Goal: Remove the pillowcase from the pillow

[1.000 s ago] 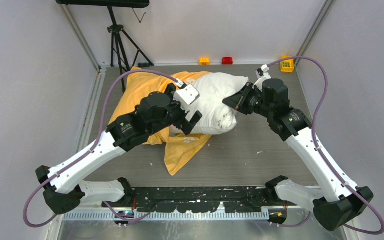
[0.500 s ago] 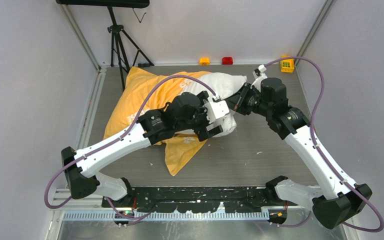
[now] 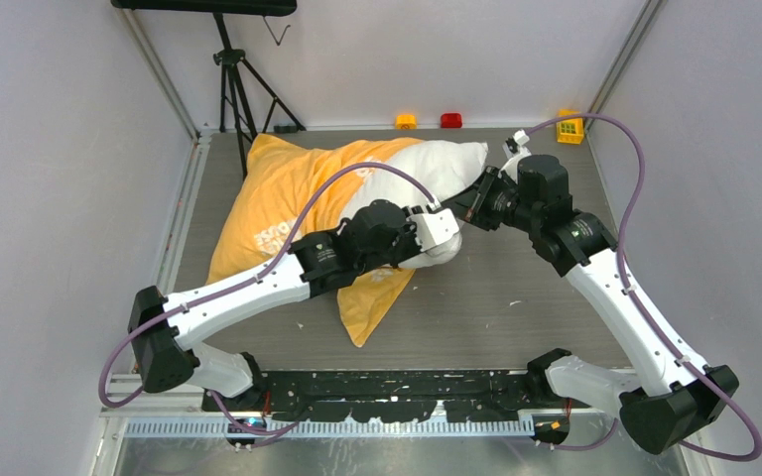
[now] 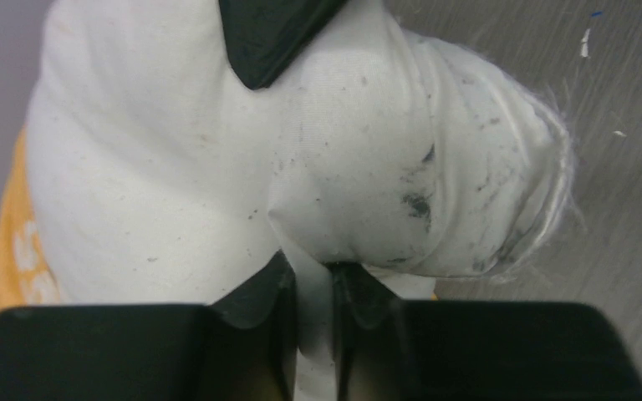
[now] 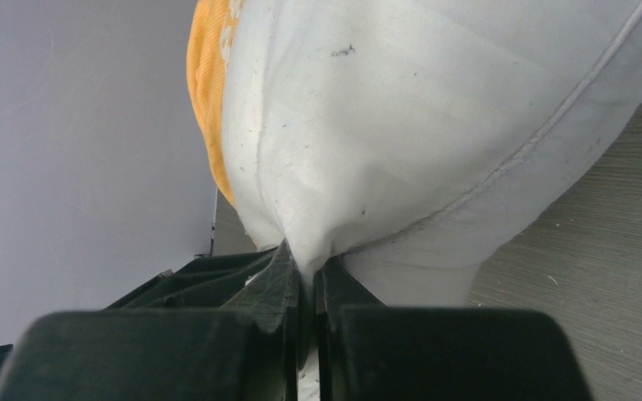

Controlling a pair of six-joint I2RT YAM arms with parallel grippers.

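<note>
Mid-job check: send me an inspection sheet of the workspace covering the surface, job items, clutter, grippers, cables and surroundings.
Surface: grey table, with a few white flecks on it.
Job's things: the orange pillowcase covers the left part of the white pillow; the pillow's right end is bare.
Clutter: orange block, red block and yellow block along the far edge.
Grippers: left gripper is shut on a fold of the pillow, and so is the right gripper.
Cables: left cable arcs over the pillowcase; right cable loops clear. No snag seen.
Surroundings: tripod behind the far left corner; plain walls.
</note>
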